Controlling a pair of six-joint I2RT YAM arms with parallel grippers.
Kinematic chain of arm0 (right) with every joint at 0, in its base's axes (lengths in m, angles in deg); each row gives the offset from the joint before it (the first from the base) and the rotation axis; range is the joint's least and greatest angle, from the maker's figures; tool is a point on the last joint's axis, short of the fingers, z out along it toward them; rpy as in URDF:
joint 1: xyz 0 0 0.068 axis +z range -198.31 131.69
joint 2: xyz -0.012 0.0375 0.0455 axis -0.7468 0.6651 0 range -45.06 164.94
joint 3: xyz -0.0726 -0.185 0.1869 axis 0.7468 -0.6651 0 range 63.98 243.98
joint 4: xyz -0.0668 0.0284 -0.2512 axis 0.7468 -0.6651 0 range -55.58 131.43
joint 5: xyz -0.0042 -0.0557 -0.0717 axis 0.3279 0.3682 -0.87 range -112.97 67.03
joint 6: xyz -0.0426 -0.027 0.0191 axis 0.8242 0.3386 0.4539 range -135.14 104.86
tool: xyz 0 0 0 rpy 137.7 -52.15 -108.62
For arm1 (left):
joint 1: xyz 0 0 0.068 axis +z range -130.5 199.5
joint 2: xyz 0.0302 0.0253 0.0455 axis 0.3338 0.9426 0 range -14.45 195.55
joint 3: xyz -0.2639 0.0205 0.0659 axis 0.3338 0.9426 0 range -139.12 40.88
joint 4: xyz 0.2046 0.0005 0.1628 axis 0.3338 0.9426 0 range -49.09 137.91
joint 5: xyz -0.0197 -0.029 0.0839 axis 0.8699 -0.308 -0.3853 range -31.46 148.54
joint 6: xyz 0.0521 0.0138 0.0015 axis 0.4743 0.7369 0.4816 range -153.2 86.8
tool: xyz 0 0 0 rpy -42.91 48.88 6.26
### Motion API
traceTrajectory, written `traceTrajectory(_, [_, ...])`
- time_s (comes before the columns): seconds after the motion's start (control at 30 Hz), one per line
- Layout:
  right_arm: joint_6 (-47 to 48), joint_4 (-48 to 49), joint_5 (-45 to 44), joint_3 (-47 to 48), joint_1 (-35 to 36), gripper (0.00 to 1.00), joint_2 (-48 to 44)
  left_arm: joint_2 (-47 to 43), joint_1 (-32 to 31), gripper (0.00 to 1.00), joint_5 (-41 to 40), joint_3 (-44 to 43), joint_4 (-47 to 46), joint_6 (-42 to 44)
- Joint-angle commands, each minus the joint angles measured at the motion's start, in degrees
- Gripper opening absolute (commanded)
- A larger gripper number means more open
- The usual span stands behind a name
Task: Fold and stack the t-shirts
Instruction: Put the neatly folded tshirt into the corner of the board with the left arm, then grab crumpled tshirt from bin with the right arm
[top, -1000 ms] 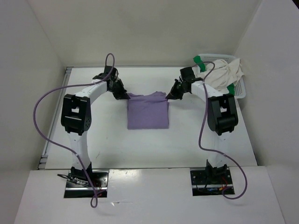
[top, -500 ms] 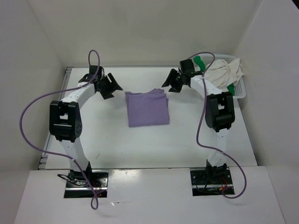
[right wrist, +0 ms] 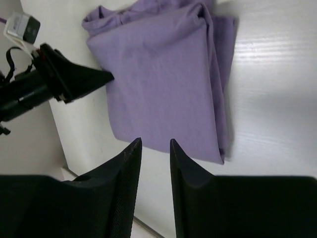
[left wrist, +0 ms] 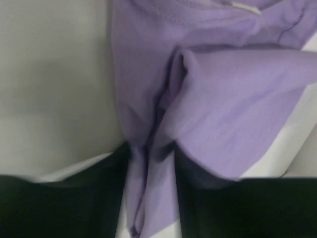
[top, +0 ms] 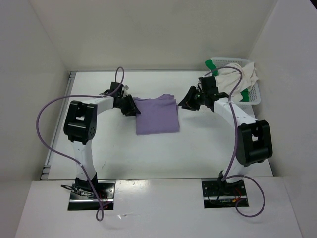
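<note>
A lavender t-shirt (top: 157, 116) lies folded in a rough square mid-table. My left gripper (top: 133, 107) is at its left edge. In the left wrist view a bunched fold of that shirt (left wrist: 237, 99) runs between the fingers of the left gripper (left wrist: 151, 148), whose jaws stand apart around it, not pressed tight. My right gripper (top: 189, 102) hovers just off the shirt's right side, open and empty. The right wrist view shows the right gripper (right wrist: 155, 141) with the shirt (right wrist: 163, 84) just beyond its fingertips. A cream t-shirt (top: 237, 79) and a green one (top: 212, 64) sit in the basket.
A white mesh basket (top: 255, 96) stands at the far right corner against the wall. White walls close in the table on the left, back and right. The left arm's purple cable (top: 47, 129) loops out over the table's left side.
Both grippers let go of the lavender shirt's far corners and pulled away. The left one has come back onto the shirt's left edge; the right one has narrowed and its arm swung outward.
</note>
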Motion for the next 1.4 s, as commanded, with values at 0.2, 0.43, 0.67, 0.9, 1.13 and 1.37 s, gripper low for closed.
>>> traceTrajectory(0.2, [1.06, 0.68, -0.66, -5.79, 0.61, 0.35, -6.19, 8.95, 1.97, 0.00, -1.60, -15.67, -0.84, -1.78])
traceTrajectory(0.43, [1.59, -0.46, -0.14, -8.61, 0.61, 0.36, -8.30, 6.94, 18.40, 0.00, -3.46, -23.51, 2.32, -1.25])
traceTrajectory(0.67, [2.12, -0.46, 1.62, -9.13, 0.61, 0.36, -8.30, 1.93, 31.50, 0.33, -6.81, -16.94, 1.54, -5.46])
traceTrajectory(0.9, [2.64, -0.46, 1.62, -10.19, 0.61, 0.38, -8.30, -13.42, 35.64, 0.93, -8.56, -1.03, -4.43, -9.94])
traceTrajectory(1.13, [2.64, -2.57, -5.04, -4.85, 0.61, 0.32, -7.77, -27.60, 31.09, 0.88, -12.08, 10.41, -5.58, -12.06])
traceTrajectory(1.37, [4.39, -6.00, -9.27, 7.90, -5.53, 0.05, -3.73, -31.65, 10.55, 0.53, -8.05, 13.32, -6.29, -10.31])
